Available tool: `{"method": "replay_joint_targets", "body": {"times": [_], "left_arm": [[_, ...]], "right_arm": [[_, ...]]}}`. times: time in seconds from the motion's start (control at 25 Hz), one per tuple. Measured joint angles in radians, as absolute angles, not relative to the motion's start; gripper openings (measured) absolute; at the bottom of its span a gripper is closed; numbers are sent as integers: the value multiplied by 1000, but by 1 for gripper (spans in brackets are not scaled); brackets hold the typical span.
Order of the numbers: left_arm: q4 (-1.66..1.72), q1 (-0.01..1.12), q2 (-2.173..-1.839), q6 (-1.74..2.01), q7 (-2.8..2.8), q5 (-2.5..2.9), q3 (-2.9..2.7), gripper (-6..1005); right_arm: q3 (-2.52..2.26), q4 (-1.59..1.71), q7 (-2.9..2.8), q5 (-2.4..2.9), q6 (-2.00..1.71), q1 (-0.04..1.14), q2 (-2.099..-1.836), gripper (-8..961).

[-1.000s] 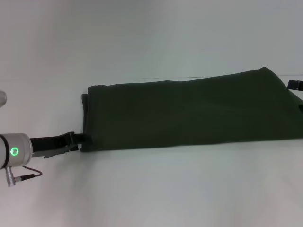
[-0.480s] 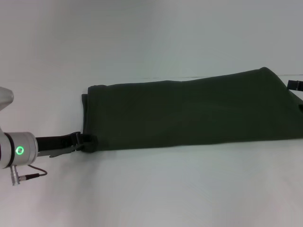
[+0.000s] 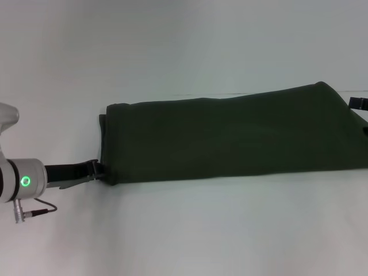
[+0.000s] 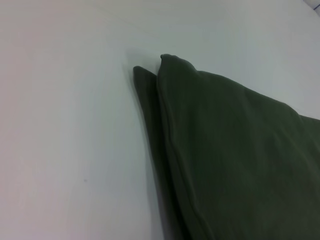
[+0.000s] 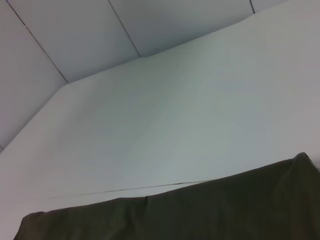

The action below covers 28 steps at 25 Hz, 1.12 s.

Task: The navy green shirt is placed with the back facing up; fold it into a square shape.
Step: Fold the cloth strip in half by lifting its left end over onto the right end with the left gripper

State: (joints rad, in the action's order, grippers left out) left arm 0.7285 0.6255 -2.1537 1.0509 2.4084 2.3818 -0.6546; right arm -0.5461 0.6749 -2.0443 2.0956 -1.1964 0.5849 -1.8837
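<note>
One soft olive knit shirt [image 3: 230, 135], long folded band.

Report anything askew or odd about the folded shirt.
The navy green shirt lies as a long band, not square. At its left end a lower layer sticks out past the top one, beside the left gripper. No damage shows.

cloth: 1 dark olive-green soft knit shirt [image 3: 230, 135], folded into a long band, the only cloth | surface: 1 plain white table [image 3: 184, 230] | grippers: 1 black left gripper [image 3: 99, 170] at the band's near left corner; 1 black right gripper [image 3: 359, 103], only partly seen at the right edge
</note>
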Motion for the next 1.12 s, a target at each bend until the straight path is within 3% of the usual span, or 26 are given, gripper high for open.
{"method": "replay_joint_targets", "body": {"times": [0.12, 0.2, 1.12], "left_arm": [[728, 627, -2154, 1047, 2408, 2383, -655, 263], [728, 628, -2154, 1046, 2408, 2384, -655, 79], [764, 614, -2147, 1077, 2416, 2407, -643, 92]], "right_arm": [[-546, 675, -2044, 2095, -1196, 585, -1884, 778], [-546, 675, -2044, 2095, -1196, 586, -1884, 778], [-544, 687, -2045, 2095, -1196, 580, -1887, 778]]}}
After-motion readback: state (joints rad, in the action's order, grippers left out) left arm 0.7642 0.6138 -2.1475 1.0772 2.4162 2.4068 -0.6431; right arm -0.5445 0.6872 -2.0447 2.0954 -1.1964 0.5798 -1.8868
